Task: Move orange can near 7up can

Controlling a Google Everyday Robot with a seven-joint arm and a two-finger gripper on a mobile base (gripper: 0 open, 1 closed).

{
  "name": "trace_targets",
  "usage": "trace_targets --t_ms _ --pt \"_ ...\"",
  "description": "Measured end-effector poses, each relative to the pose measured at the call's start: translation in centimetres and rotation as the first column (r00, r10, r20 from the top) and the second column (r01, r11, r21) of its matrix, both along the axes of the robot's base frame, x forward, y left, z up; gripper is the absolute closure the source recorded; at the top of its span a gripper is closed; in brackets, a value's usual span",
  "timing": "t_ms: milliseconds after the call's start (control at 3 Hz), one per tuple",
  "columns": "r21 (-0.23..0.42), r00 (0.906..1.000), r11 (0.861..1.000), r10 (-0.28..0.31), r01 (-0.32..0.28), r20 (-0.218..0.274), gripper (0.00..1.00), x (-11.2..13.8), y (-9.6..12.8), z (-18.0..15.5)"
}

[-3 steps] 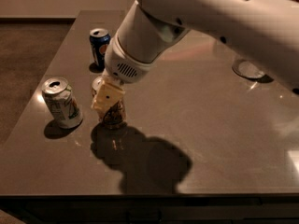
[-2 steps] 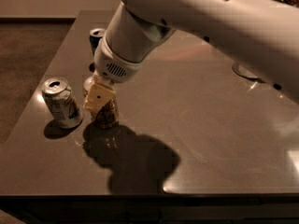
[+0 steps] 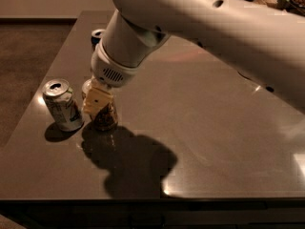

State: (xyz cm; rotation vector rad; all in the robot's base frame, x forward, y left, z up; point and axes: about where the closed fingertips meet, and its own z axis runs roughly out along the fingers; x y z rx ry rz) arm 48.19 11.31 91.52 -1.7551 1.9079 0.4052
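Observation:
The 7up can (image 3: 62, 106), white-silver with green markings and an open silver top, stands tilted slightly at the left of the dark table (image 3: 200, 128). The orange can (image 3: 104, 117) stands just right of it, a small gap apart; only its lower part shows under the fingers. My gripper (image 3: 98, 100) comes down from the big white arm (image 3: 190, 27), its pale fingers (image 3: 97, 101) opening around the orange can's upper part.
A dark blue Pepsi can (image 3: 97, 35) stands at the back, mostly hidden behind the arm. The table's left edge (image 3: 28, 113) runs close to the 7up can. The arm's shadow lies on the table in front.
My gripper has carried the orange can leftward, toward the 7up can; the gap between the two cans has shrunk. The 7up can has not moved.

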Motion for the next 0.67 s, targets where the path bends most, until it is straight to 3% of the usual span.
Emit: trace_targets --t_ms 333,667 --pt "-0.001 1.0000 1.000 0.001 -0.001 0.004 0.04 -0.13 0.01 0.23" --pt "-0.001 1.0000 1.000 0.002 -0.002 0.007 0.00 -0.22 0.04 0.35"
